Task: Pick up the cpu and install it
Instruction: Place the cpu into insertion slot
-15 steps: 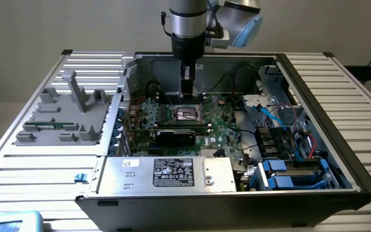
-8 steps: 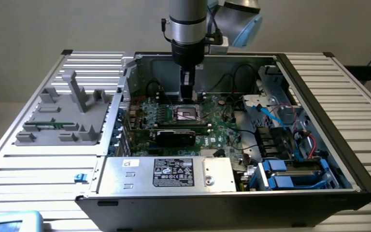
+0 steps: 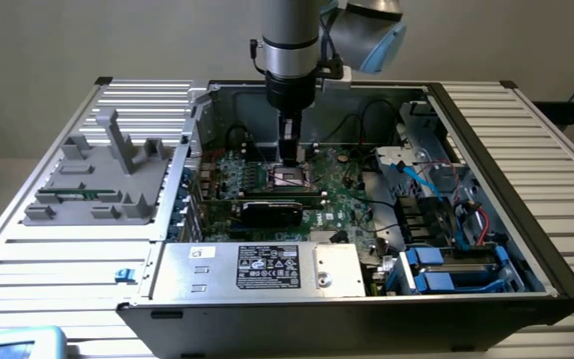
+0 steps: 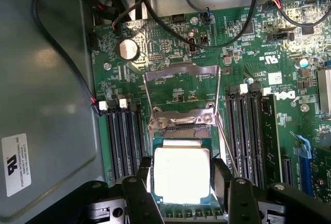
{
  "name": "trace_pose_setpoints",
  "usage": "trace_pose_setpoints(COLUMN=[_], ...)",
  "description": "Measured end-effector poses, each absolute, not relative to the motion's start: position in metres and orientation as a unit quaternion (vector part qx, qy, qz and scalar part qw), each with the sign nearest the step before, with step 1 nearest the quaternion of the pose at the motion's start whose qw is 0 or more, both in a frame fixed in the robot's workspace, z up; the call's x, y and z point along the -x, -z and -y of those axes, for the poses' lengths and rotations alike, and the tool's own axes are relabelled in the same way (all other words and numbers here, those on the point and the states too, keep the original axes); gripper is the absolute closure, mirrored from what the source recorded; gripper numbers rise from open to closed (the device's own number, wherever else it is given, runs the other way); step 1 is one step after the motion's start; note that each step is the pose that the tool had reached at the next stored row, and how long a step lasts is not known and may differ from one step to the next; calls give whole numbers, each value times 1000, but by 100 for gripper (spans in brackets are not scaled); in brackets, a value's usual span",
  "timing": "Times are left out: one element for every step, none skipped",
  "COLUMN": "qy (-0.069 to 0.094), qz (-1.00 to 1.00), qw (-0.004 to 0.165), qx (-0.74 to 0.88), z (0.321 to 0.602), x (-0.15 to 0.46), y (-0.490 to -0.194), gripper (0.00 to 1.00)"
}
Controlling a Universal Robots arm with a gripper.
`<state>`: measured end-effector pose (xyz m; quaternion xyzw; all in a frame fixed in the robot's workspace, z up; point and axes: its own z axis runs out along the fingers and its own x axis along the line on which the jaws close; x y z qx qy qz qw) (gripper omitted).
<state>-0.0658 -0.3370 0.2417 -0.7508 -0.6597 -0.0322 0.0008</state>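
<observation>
Overall: the job looked well along, with the cpu (image 4: pixel 182 175) already brought to its place on the motherboard (image 4: pixel 248 53) inside the open computer case (image 3: pixel 526 224).
Arm: it stood upright over the middle of the board, reaching straight down into the case.
Gripper: the gripper (image 4: pixel 183 163) had one black finger on each side of the chip. The fingers (image 4: pixel 144 172) met its opposite edges, so I judged it clamped on the cpu rather than standing free of it.
Cpu position: it lay flat with its pale metal top up, squarely within the socket (image 4: pixel 176 141), between the two banks of memory slots (image 4: pixel 124 141).
Seating: I could not tell whether the chip was fully down in the socket or held just above it.
Retaining frame: the metal retaining frame (image 4: pixel 181 79) was swung back, away from the socket and just beyond the chip, with nothing pressing down on the cpu.
Done: the pick-up appeared finished, and the chip was lined up with its seat.
Left: the grip had not been let go and the frame was not yet closed over the chip.
Surroundings: a grey holder (image 3: pixel 98 179) sat on the slatted table (image 3: pixel 556 134) at the exterior view's left, well apart from the arm. The labelled silver box (image 3: pixel 257 269) sat at the case's near edge.
</observation>
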Motion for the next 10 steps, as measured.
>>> trace_pose_setpoints(qy=[32,32,32,32,32,32,32,32,32,32], qz=[660,660,662,664,668,672,677,681,685,688], qw=[1,1,1,1,1,1,2,2,2,2], qx=[751,750,749,747,744,740,735,731,728,725], z=[337,337,337,337,337,337,337,337,337,337], x=[66,66,66,66,66,66,66,66,66,66], y=[-241,-240,-240,-239,-239,-238,-238,-237,-237,-236], gripper=[44,44,44,44,44,44,44,44,44,44])
